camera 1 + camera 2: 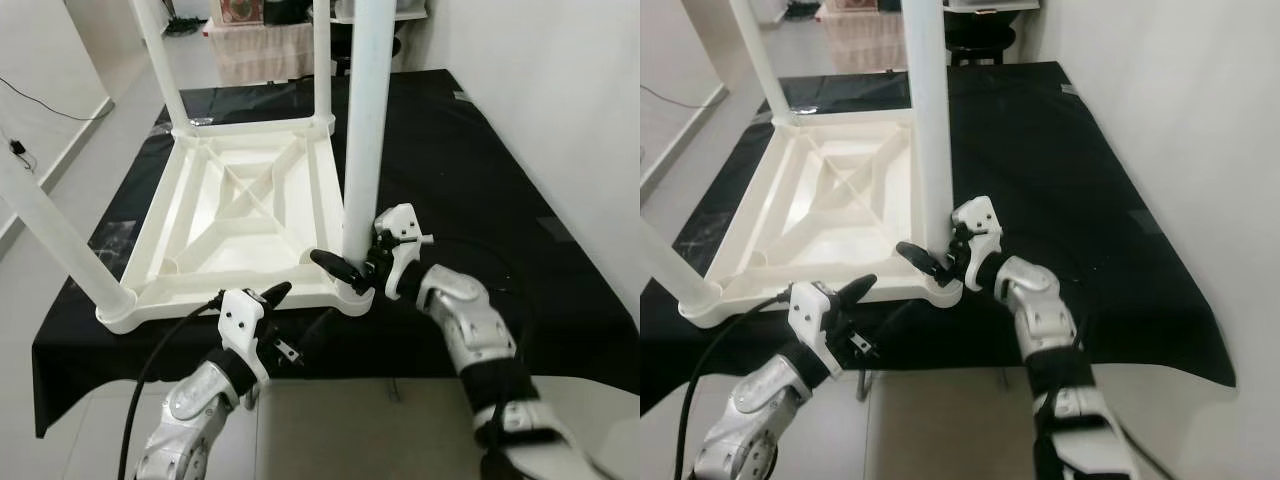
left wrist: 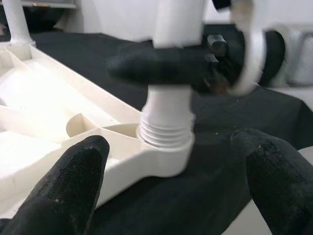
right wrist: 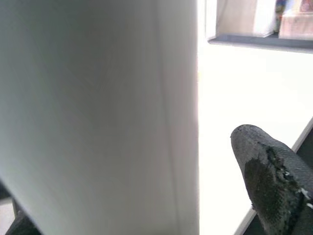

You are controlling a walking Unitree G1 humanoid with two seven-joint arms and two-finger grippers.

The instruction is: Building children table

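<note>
Both silver arms reached forward from the lower edge of the head views, the left low and short of the work, the right bent at the elbow and angled inward. A black-covered counter (image 1: 480, 180) carried one white children table (image 1: 240, 215), lying upside down with its ribbed underside facing up. Four white legs were counted standing in its corner sockets: two at the far corners, one at the near left corner (image 1: 50, 235) leaning outward, and one at the near right corner (image 1: 362, 130) standing upright. In the left wrist view the thread (image 2: 164, 133) at the base of this last leg was partly exposed above its socket.

One right claw (image 1: 352, 262) was at the foot of the near right leg, its black fingers set either side of the leg and open around it just above the socket. One left claw (image 1: 268, 297) hovered just short of the table's near rim, beside that same corner, fingers (image 2: 63, 191) spread well apart and holding nothing. A black cable (image 1: 160, 355) ran along the left arm.
</note>
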